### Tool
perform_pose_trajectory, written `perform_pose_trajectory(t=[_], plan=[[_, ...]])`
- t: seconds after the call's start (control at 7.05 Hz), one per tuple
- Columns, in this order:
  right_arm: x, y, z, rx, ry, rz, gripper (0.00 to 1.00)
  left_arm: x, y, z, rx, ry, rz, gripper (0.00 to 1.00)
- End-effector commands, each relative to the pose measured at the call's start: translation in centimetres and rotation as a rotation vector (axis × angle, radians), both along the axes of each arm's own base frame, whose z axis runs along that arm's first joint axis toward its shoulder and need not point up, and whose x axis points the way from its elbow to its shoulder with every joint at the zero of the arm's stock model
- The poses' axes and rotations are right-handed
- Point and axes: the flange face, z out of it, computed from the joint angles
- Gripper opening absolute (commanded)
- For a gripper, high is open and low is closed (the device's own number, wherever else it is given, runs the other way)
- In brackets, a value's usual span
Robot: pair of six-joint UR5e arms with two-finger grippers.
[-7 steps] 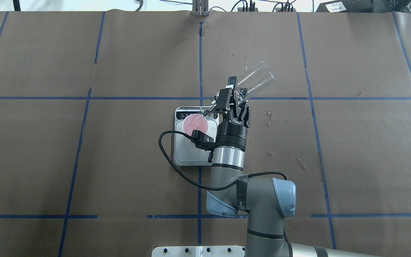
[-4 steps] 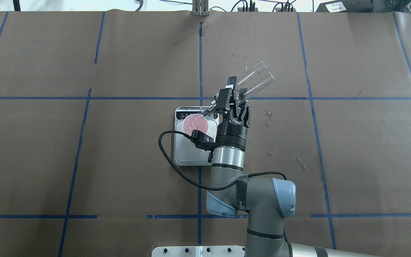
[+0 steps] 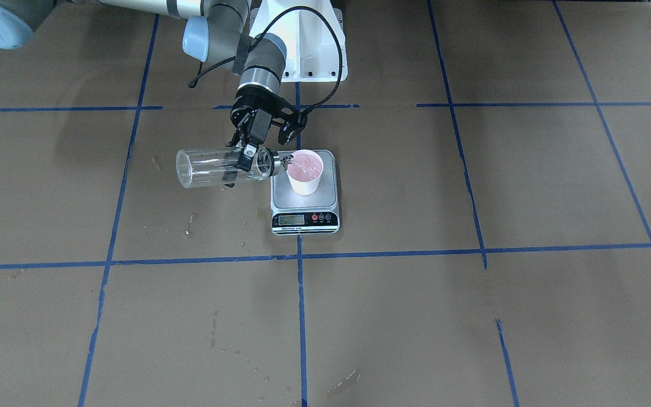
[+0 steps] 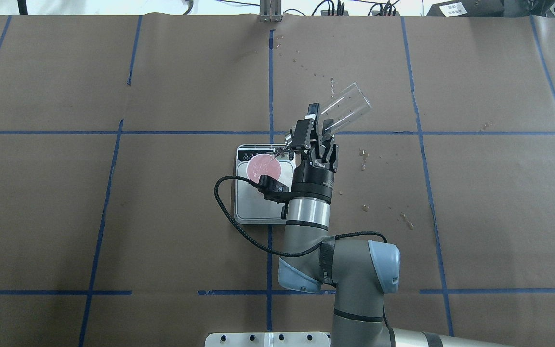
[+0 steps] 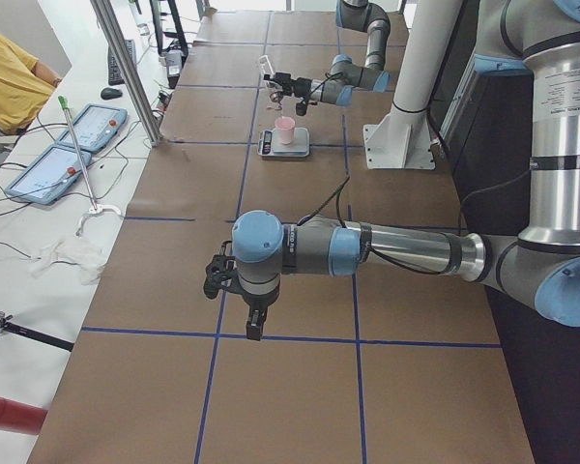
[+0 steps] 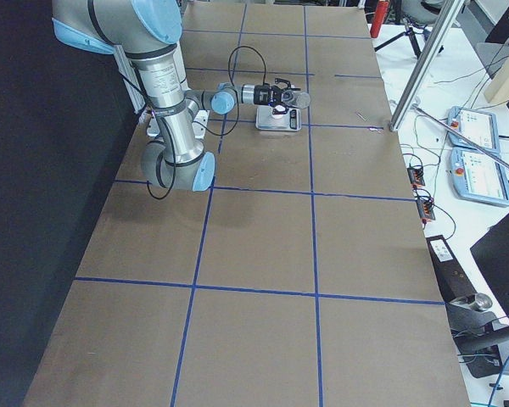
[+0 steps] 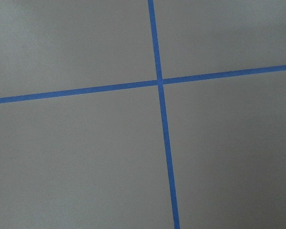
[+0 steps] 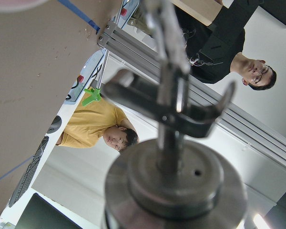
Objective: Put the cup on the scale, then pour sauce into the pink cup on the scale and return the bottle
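Observation:
The pink cup (image 3: 305, 172) stands on the silver platform of the scale (image 3: 326, 196), in its far half in the overhead view (image 4: 263, 167). My right gripper (image 3: 243, 164) is shut on the clear glass bottle (image 3: 212, 167) near its metal cap. The bottle lies about level, its spout (image 3: 287, 160) over the cup's rim. Overhead, the bottle (image 4: 347, 103) points away to the right of the gripper (image 4: 318, 130). The right wrist view shows the cap (image 8: 174, 176) close up. My left gripper (image 5: 240, 295) hangs over bare paper far from the scale; I cannot tell whether it is open.
Wet droplets (image 4: 364, 159) mark the brown paper right of the scale (image 4: 253, 207) and behind it. A black cable (image 4: 224, 202) loops from the right wrist over the scale's near left corner. Operators sit beyond the table's far edge (image 8: 107, 136).

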Motion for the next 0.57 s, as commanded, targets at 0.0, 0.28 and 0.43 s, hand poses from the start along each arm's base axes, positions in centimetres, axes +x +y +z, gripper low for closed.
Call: perform_pose_trajectory(t=[0.0, 0.28, 0.43], plan=[[0.0, 0.0, -0.2, -0.001, -0.03, -0.002, 0.0, 0.0, 0.0, 0.0, 0.001, 0.0, 0.0, 1.0], [0.8, 0.1, 0.6, -0.008, -0.172, -0.021, 0.0, 0.0, 0.0, 0.0, 0.001, 0.0, 0.0, 1.0], [1.1, 0.1, 0.4, -0.023, -0.271, -0.042, 0.0, 0.0, 0.0, 0.0, 0.001, 0.0, 0.0, 1.0]])
